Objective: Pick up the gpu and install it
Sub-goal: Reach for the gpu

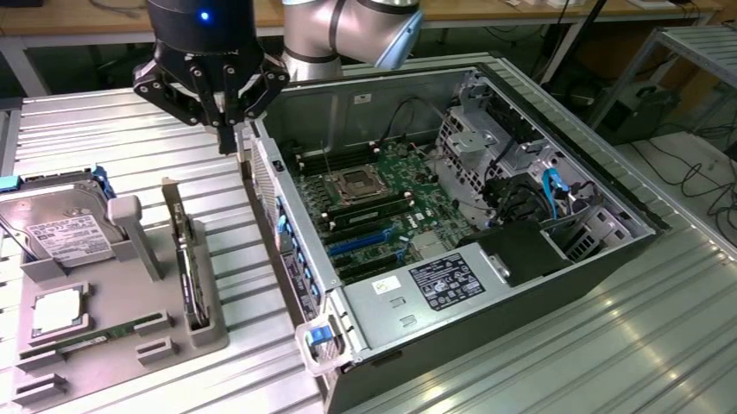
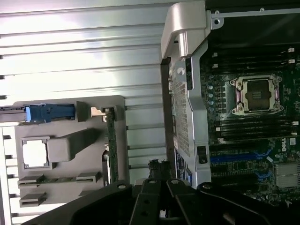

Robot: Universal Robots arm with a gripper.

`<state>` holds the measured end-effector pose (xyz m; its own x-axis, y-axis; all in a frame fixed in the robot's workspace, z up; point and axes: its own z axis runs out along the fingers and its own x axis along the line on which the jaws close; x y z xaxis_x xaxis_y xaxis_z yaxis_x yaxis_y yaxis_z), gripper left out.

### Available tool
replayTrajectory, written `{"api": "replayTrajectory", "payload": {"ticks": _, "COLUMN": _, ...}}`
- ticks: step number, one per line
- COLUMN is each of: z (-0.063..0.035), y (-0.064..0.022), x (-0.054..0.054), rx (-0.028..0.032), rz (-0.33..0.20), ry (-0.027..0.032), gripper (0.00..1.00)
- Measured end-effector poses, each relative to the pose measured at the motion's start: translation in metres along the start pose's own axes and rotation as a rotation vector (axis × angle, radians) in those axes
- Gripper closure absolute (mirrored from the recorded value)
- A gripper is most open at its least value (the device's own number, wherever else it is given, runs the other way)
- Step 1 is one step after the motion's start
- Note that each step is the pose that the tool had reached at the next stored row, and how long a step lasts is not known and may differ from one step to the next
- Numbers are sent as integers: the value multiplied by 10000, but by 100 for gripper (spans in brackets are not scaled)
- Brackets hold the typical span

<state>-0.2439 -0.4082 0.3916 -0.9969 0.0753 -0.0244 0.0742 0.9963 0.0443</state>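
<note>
The gpu (image 1: 185,259) stands on its edge in a slot of the grey parts tray (image 1: 127,293) at the exterior view's left, its green board and metal bracket seen end-on. In the wrist view the gpu (image 2: 111,150) is a thin green strip in the tray (image 2: 89,159). My gripper (image 1: 234,145) hangs above the ribbed table between the tray and the open computer case (image 1: 599,250). Its fingers are shut with nothing between them. The gripper (image 2: 159,167) is above and behind the card, not touching it. Blue expansion slots (image 1: 357,246) lie on the motherboard (image 1: 398,194).
The tray also holds a silver hard drive (image 1: 69,228) with a white label, a square processor chip (image 1: 54,310) and a narrow green memory stick (image 1: 103,336). The case's perforated rear wall (image 2: 183,117) stands close beside my gripper. A power supply (image 1: 432,285) fills the case's near corner.
</note>
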Motion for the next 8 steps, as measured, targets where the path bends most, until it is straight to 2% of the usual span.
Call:
{"api": "replayTrajectory", "payload": {"ticks": 5, "z": -1, "y": -9, "x": 66, "rx": -1, "rz": -2, "ry": 0, "gripper": 89}}
{"api": "replayTrajectory", "payload": {"ticks": 7, "z": -6, "y": -43, "x": 269, "rx": -1, "rz": -10, "ry": 0, "gripper": 89}}
{"api": "replayTrajectory", "payload": {"ticks": 8, "z": -7, "y": -52, "x": 306, "rx": -1, "rz": -10, "ry": 0, "gripper": 89}}
